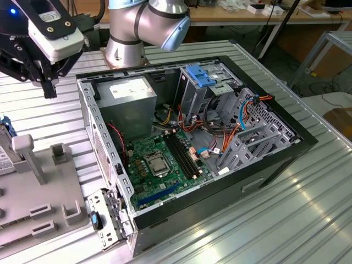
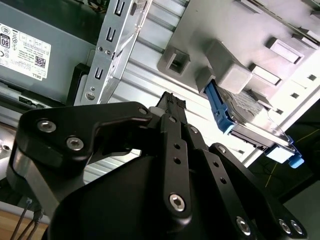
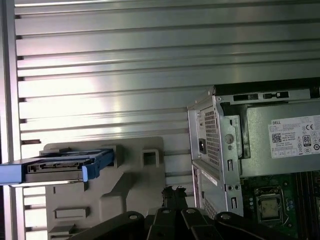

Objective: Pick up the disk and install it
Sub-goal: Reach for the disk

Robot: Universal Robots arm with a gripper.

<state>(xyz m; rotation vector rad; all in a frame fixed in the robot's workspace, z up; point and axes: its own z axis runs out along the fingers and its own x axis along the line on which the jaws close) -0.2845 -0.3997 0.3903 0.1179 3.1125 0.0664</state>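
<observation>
The disk (image 1: 3, 157) stands on edge in a grey holder block (image 1: 55, 198) at the exterior view's left, cut off by the picture's border. Both wrist views show it more fully: a flat drive (image 2: 250, 120) with blue rails, slotted upright between the holder's posts (image 3: 55, 166). My gripper (image 1: 49, 88) hangs in the air above the table between the holder and the open computer case (image 1: 104, 159), apart from the disk. Its black fingertips (image 2: 172, 102) sit close together with nothing between them, the same in the first wrist view (image 3: 174, 191).
The open case holds a green motherboard (image 1: 159, 159), a grey power supply box (image 1: 129, 96) and a metal drive cage with a blue latch (image 1: 201, 77). Loose cables lie by the drive bays (image 1: 247, 137). A ribbed metal table (image 1: 264, 220) carries everything.
</observation>
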